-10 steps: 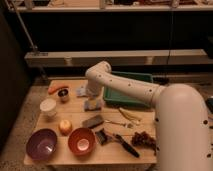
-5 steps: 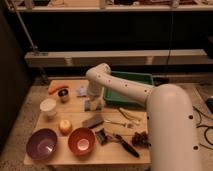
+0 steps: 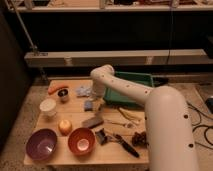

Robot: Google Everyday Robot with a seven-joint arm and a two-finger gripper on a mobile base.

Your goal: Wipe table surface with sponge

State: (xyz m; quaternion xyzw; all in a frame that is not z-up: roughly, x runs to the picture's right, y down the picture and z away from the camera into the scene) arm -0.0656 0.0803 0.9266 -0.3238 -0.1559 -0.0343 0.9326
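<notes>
The wooden table [image 3: 75, 116] holds many items. A small bluish sponge [image 3: 89, 105] lies on it near the middle. My gripper [image 3: 93, 100] hangs from the white arm [image 3: 125, 92] right over the sponge, at or close to the table surface. A grey rectangular block [image 3: 93, 121] lies just in front of it. The sponge is not held.
A green tray [image 3: 135, 82] stands at the back right. A carrot [image 3: 57, 88], a dark small cup [image 3: 63, 95], a white cup [image 3: 48, 106], a yellow fruit [image 3: 65, 126], a purple bowl [image 3: 41, 144] and an orange bowl [image 3: 81, 140] crowd the left and front. A black-handled tool [image 3: 126, 146] lies at the front right.
The big near part of the arm has stayed at about the same place on the right side. The gripper has stayed over the sponge, shifting only slightly.
</notes>
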